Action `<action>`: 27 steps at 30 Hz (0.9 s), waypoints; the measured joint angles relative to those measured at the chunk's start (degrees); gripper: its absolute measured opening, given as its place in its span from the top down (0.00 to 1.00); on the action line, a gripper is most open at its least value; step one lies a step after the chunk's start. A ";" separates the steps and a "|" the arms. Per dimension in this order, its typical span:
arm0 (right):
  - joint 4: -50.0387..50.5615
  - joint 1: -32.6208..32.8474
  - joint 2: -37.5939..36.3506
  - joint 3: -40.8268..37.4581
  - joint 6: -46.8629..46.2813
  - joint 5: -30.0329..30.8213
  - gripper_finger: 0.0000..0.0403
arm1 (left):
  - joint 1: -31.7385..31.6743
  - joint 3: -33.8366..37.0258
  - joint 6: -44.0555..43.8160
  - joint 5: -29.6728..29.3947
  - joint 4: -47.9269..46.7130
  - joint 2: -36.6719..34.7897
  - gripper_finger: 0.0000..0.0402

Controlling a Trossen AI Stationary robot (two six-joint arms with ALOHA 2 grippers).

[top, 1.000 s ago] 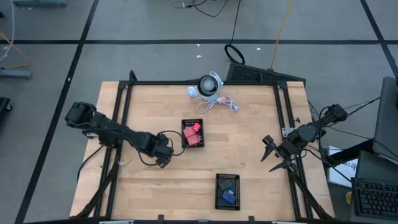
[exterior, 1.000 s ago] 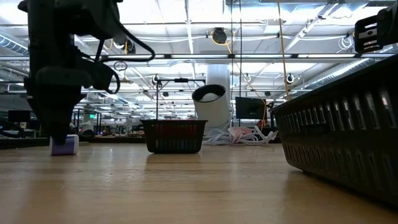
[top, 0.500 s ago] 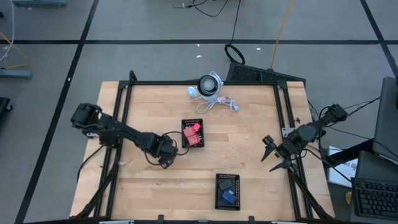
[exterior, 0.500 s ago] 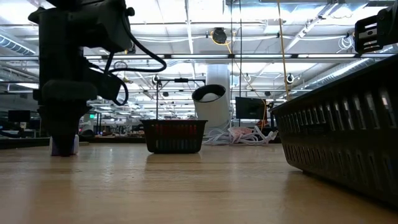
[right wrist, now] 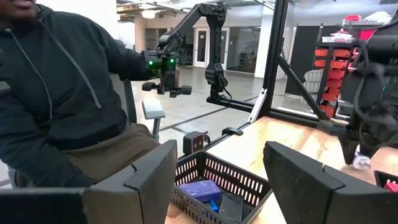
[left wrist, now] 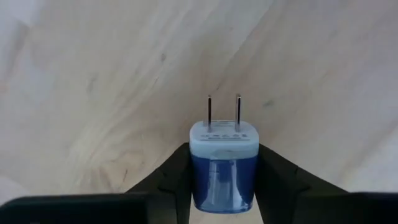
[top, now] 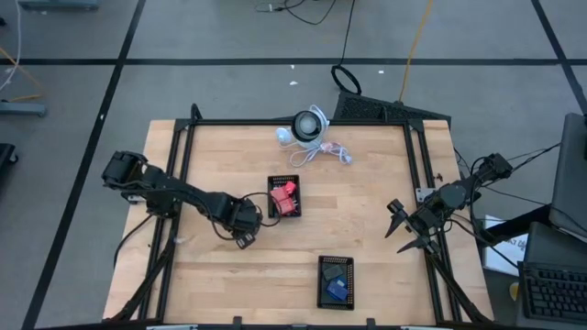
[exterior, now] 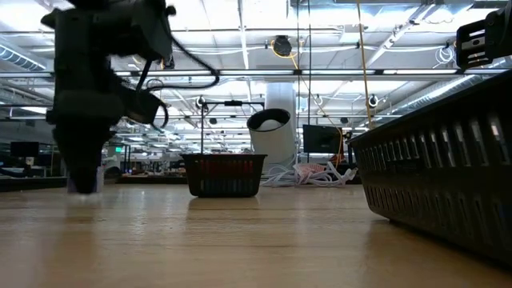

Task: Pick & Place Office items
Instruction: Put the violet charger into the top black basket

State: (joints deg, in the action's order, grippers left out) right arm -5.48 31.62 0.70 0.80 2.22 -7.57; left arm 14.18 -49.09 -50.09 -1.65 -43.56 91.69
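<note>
Left gripper (left wrist: 222,186) fingers (left wrist: 171,177) clamp a blue plug (left wrist: 222,165), prongs pointing away; right gripper (right wrist: 217,180) partly open, holding nothing

Both arms are dark, jointed and bulky, with black cables looping loose along the left arm (top: 174,194). The right arm (top: 459,195) ends in two pointed black fingers (top: 395,210). The wrist views show those fingers as broad, matte, angular slabs.

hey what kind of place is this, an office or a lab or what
Probably a robotics lab or workshop in a big industrial hall. The low view shows exposed ceiling lights and pipes, the right wrist view shows another robot arm on a stand and red parts bins behind a seated person.
</note>
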 joint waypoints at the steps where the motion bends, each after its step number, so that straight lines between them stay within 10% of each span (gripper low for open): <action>1: 0.00 -0.02 0.02 0.00 0.00 0.00 0.43 | -0.02 -0.68 0.48 -0.30 0.03 -0.85 0.68; 15: -0.02 -0.02 0.02 0.00 0.00 0.00 0.43 | -1.19 -13.37 30.88 -21.83 15.59 -7.86 0.67; 27: 0.09 -0.02 0.02 0.00 0.00 0.00 0.43 | -18.13 -13.30 44.12 -12.74 30.00 3.45 0.68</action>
State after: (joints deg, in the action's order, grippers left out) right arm -5.38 31.59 0.71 0.81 2.22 -7.57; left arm -3.95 -62.39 -5.96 -14.39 -13.56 95.14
